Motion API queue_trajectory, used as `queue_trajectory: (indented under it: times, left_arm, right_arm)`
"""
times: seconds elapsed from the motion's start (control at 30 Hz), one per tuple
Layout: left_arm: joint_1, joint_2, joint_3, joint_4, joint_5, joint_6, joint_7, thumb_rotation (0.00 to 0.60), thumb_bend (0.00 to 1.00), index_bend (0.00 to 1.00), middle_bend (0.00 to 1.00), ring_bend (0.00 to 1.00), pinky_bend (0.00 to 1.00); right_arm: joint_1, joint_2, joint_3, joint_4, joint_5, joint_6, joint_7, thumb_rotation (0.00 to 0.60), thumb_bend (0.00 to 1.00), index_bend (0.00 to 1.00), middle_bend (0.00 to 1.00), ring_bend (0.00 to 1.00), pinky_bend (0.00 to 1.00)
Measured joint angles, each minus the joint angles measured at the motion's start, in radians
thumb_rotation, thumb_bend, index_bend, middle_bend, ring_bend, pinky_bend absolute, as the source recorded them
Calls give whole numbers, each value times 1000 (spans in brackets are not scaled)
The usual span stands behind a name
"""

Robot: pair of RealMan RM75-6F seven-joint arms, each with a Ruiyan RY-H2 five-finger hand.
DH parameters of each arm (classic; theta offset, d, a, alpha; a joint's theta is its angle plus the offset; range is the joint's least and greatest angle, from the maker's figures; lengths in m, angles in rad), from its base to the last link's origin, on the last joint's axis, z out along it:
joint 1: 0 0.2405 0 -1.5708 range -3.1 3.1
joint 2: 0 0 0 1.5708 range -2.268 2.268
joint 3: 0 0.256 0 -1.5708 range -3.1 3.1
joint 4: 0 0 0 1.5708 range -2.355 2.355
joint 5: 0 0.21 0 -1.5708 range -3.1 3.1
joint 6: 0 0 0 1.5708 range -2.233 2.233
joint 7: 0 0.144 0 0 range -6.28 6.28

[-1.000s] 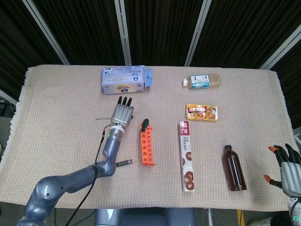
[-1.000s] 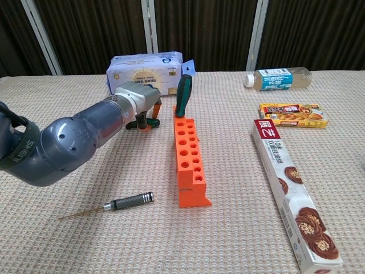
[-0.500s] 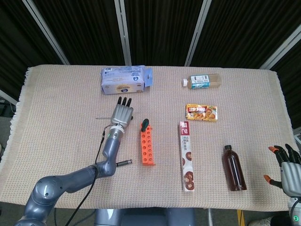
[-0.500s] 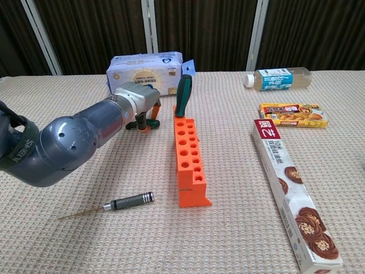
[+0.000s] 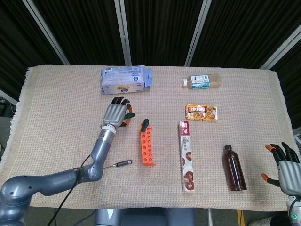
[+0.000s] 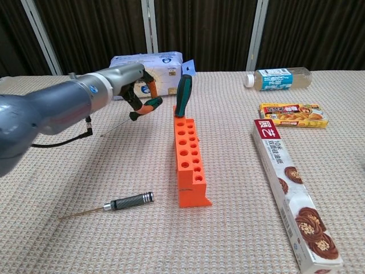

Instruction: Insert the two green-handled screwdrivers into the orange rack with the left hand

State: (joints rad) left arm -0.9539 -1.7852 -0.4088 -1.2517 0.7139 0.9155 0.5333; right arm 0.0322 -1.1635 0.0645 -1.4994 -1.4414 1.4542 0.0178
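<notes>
The orange rack point(image 5: 147, 147) point(image 6: 188, 165) lies at the table's middle, its length running away from me. One green-handled screwdriver point(image 5: 145, 124) point(image 6: 182, 94) stands upright in its far end. My left hand point(image 5: 115, 113) point(image 6: 132, 84) hovers left of the rack's far end and grips the second green-handled screwdriver point(image 5: 127, 117) point(image 6: 145, 107) by its handle. Its thin shaft point(image 6: 114, 127) slants down to the left, clear of the cloth. My right hand point(image 5: 284, 165) hovers over the table's near right corner, fingers apart and holding nothing.
A black-handled screwdriver point(image 5: 120, 163) point(image 6: 128, 201) lies near the rack's front left. A blue tissue pack point(image 5: 124, 81) sits behind the left hand. A long biscuit box point(image 5: 186, 155), snack packet point(image 5: 202, 112), clear bottle point(image 5: 202, 81) and brown bottle point(image 5: 233, 168) lie to the right.
My left hand has closed on the screwdriver lying on the cloth and raised it off the table. The rack and the right hand stay put.
</notes>
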Motion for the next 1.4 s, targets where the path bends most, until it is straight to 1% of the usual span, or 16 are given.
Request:
queue_trajectory:
  times: [0.07,0.1,0.13,0.3,0.37,0.5,0.7,0.8,0.87,0.9,1.1,1.2,1.4]
  left_arm:
    - [49,57,-11,-95,16,-3,-100,600,452,678,290,195,169]
    - [82,94,-18,-147,28,-9,-170,600,461,679,305,208,181]
    - [106,121,-23,-179,39,-14,-223,600,475,679,330,225,201]
    - [241,260,-45,-323,123,-50,-505,600,498,683,366,242,223]
    - [285,302,-49,-361,168,-60,-593,600,498,684,371,241,228]
    - [376,384,-49,-440,308,-77,-796,600,499,686,381,243,237]
    - [450,465,-41,-514,516,-107,-1100,600,499,687,395,249,239]
    - [466,479,-31,-537,621,-100,-1240,600,498,688,397,249,241]
    - [468,477,-20,-540,685,-87,-1319,600,499,689,400,249,245]
    - [465,471,-9,-537,728,-77,-1380,600,499,690,401,249,246]
    - [419,433,40,-512,813,-38,-1551,600,499,691,405,249,245]
    - [383,405,63,-496,828,-26,-1582,600,500,691,405,249,245]
    - [331,368,94,-469,819,-19,-1597,600,499,691,406,248,245]
  right_arm:
    - [1,-1,-1,2,-5,1,2,600,0,199,150,16,125]
    - [2,-2,-1,2,-7,1,3,600,0,199,150,16,125]
    - [3,-2,-1,2,-9,1,3,600,0,199,151,16,125]
    - [8,-3,-3,-2,-22,3,-2,600,0,199,150,16,125]
    - [8,-3,-5,-7,-28,5,-6,600,0,199,150,16,125]
    - [7,0,-6,-18,-32,14,-16,600,0,199,150,16,125]
    - [7,-4,-8,-18,-36,15,-14,600,0,198,151,16,125]
    - [3,-3,-9,-14,-36,20,-8,600,0,199,151,16,125]
    - [-1,-1,-9,-10,-34,26,0,600,0,199,151,16,125]
    - [-3,-1,-9,-9,-33,28,3,600,0,199,151,16,125]
    - [-12,1,-9,1,-26,35,17,600,0,199,150,16,125]
    - [-14,0,-9,5,-24,36,22,600,0,199,151,16,125]
    - [-19,-1,-8,8,-21,39,27,600,0,199,151,17,125]
